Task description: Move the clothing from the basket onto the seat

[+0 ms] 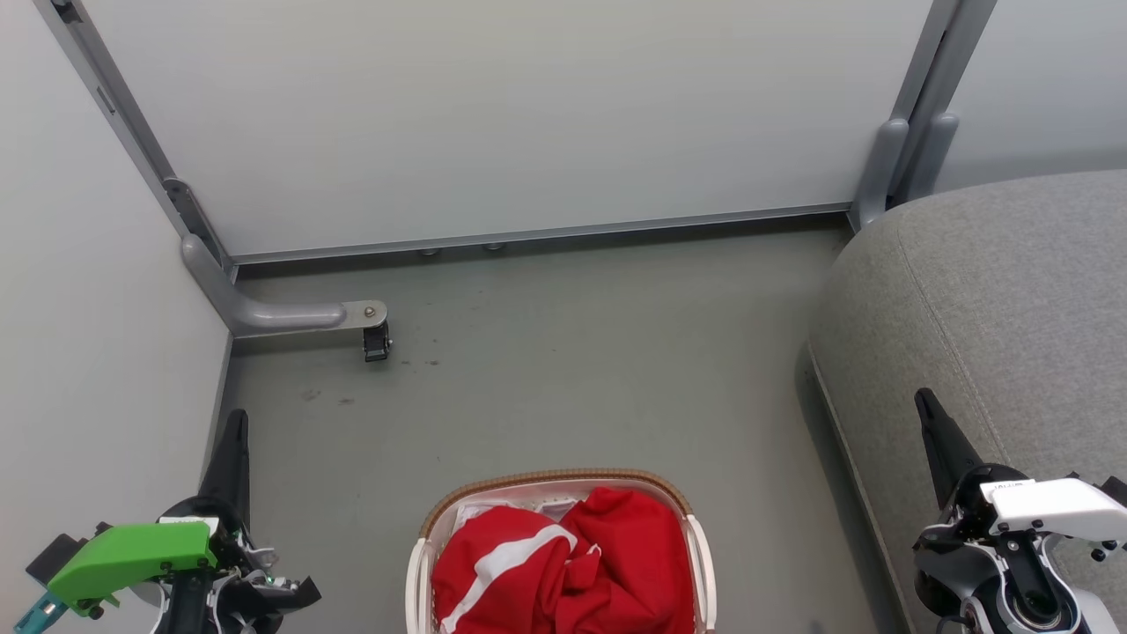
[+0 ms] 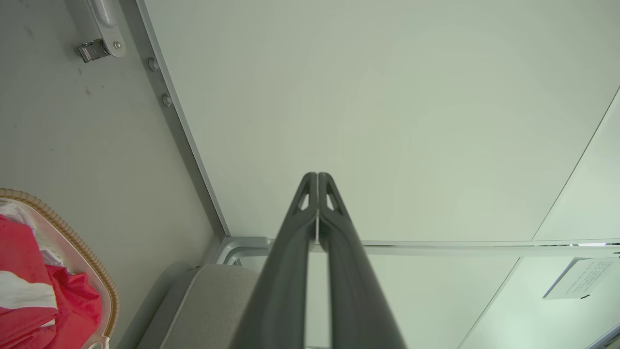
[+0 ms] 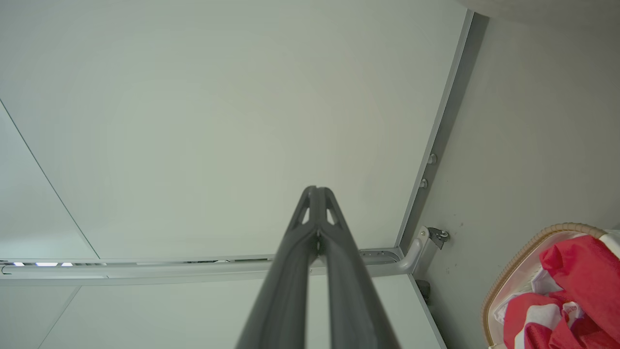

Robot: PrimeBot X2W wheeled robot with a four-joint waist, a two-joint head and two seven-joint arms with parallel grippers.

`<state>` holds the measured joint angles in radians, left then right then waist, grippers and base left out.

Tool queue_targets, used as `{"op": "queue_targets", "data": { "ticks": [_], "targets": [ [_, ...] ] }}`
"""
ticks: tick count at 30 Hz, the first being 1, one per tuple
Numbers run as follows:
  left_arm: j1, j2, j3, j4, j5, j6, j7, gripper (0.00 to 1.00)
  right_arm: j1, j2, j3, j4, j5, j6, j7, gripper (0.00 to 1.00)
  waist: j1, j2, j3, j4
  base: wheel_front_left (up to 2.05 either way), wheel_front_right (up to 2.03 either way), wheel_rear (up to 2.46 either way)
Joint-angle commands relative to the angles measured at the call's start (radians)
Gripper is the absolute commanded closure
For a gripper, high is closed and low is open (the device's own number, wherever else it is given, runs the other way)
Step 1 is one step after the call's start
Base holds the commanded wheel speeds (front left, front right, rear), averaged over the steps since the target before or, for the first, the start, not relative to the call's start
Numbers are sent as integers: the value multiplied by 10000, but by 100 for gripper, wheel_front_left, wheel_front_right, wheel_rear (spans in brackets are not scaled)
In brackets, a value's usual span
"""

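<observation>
Between your left gripper and right gripper, both closed empty, the clothing lies in the basket, none visible on the seat.

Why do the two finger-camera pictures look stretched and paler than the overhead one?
Head view: soft, even light, sharp, with a shadow on the floor beside the seat. Left wrist view: wide-angle lens, so the left gripper looms huge and the basket curves at the edge. Right wrist view: same stretch on the right gripper, pale wall, glare spots at left.
</observation>
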<state>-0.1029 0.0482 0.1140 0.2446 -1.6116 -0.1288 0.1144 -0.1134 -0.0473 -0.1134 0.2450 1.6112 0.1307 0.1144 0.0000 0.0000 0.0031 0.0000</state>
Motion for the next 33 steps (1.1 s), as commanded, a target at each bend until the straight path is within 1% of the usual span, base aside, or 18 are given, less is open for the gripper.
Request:
{"op": "queue_targets", "data": {
  "ticks": [1,11,12,16,24,30,33],
  "targets": [
    [-117,40,18,-12,-28,-51,21,100,112,-61,-19,-25,36,0,23,100,0,0,0,0,0,0,0],
    [-117,40,18,-12,-28,-51,21,100,112,-61,-19,-25,36,0,23,100,0,0,0,0,0,0,0],
    [10,-4,-4,25,2,0,-2,0,4,8,2,35,-2,0,-1,0,0,0,0,0,0,0,0],
    [271,-54,-48,374,2,17,-12,0,176,119,36,368,-4,-2,-4,0,0,0,0,0,0,0,0],
    [359,-44,-503,208,156,13,-420,0,226,99,233,394,-309,-2,-415,0,0,0,4,3,0,0,0],
    [427,-37,-766,87,442,9,-702,0,225,84,172,483,-905,-1,-697,0,0,0,10,2,0,0,0],
    [442,-34,-831,32,757,8,-841,0,196,78,88,504,-1321,-1,-837,0,0,0,17,2,0,0,0]
  ]
}}
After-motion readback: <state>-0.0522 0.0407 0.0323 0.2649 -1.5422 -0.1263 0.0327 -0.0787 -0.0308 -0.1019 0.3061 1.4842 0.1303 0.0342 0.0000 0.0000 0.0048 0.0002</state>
